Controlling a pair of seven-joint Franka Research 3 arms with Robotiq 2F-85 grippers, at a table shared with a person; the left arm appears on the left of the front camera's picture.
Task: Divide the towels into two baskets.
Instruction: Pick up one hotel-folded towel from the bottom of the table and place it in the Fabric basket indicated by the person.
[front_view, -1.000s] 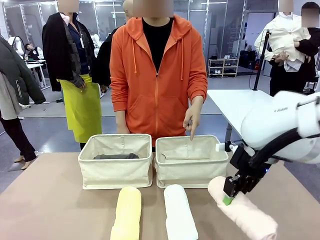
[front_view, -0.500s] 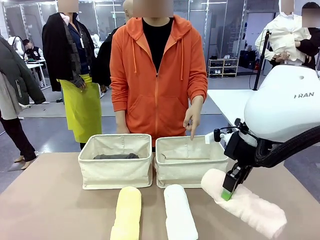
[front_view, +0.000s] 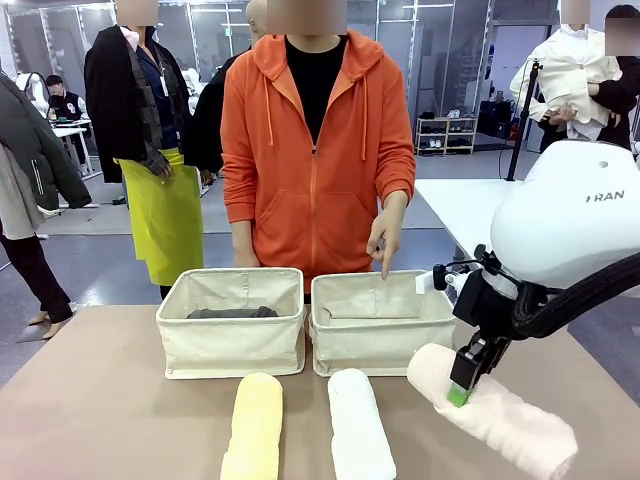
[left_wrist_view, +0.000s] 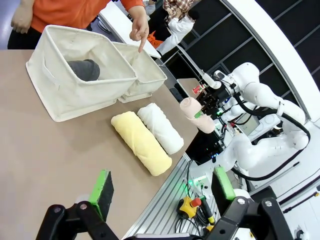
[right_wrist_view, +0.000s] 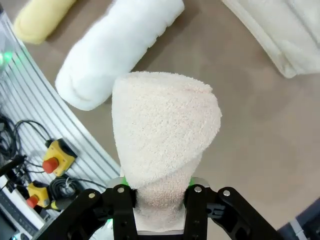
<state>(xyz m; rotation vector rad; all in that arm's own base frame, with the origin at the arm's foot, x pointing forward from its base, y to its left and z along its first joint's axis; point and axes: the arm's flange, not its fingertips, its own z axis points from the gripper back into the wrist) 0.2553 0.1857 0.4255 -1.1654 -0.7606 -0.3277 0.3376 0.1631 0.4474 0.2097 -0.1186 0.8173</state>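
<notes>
The right end effector (front_view: 460, 392) is pinching the pale pink towel (front_view: 505, 422), its two fingers pressing into the roll partway along its length so that the terry is bulging out above the green pads. In the right wrist view the pink roll is standing up out of the grip, with the table (front_view: 100, 400) well below it, so it is looking lifted rather than resting. From the front, the roll is slanting. Its far end is hanging near the front right corner of the right basket (front_view: 380, 345), and its near end is pointing towards the robot's side.

The left end effector (left_wrist_view: 162, 187) is hovering above the near edge of the table with its fingers spread wide and nothing between them.

The pale yellow towel (front_view: 255, 425) and the white towel (front_view: 358, 425) are lying side by side on the table, just in front of the two baskets, and are running lengthwise away from them. The dark grey towel (front_view: 232, 313) is lying inside the left basket (front_view: 232, 345). The two baskets are sitting right beside each other near the far edge.

A person in an orange hoodie is standing behind the baskets, and one hand (front_view: 382, 240) is pointing an index finger down at the right basket.
</notes>
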